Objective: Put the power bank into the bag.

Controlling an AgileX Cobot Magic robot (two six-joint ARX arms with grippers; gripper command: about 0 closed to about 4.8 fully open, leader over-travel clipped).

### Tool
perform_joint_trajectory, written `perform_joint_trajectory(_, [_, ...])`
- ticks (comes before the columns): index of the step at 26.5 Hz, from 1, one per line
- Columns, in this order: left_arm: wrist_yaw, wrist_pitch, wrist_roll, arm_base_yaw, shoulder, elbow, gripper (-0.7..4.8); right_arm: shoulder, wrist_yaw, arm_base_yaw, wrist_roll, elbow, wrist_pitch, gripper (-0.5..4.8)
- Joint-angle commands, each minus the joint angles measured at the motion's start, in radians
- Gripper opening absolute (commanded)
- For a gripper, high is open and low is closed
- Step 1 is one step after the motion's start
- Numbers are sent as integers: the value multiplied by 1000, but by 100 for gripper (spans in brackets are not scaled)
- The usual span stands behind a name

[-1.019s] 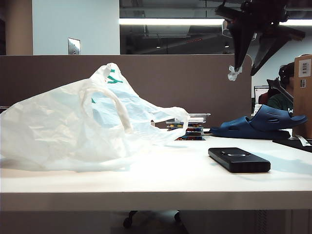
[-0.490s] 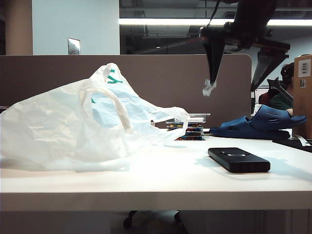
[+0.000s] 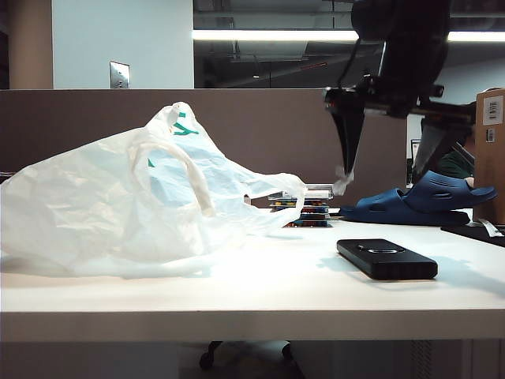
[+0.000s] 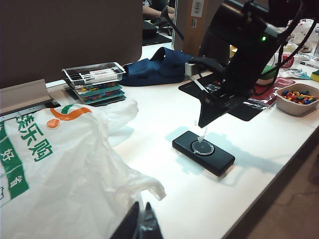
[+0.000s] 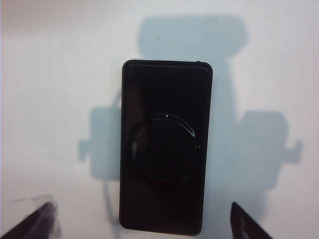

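Right wrist view: power bank (image 5: 166, 147) below open right end effector (image 5: 144, 219).

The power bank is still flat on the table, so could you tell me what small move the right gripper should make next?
Probably straight down: the right gripper hangs open above the power bank, its fingers apart on either side, nothing held. The left gripper waits shut by the bag.

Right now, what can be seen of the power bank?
The power bank is a flat black slab with rounded corners and a ring mark on its glossy top face. It lies flat on the white table, clear of the bag. Nothing touches it; the right gripper hangs above with jaws open.
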Motion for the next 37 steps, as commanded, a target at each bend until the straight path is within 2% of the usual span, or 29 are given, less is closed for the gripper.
perform_joint_trajectory(1, [6,5,4,0,0,5,-6,-4,10,2,8,-38,72,473])
perform_joint_trajectory(5, [6,5,4,0,0,5,-6,3,31,2,11,-91,118,473])
perform_joint_trajectory(17, [6,-40,4,0,0,4,-6,92,31,4,34,-91,153,473])
perform_joint_trajectory(37, [6,-39,4,0,0,5,-6,161,26,5,36,-93,186,472])
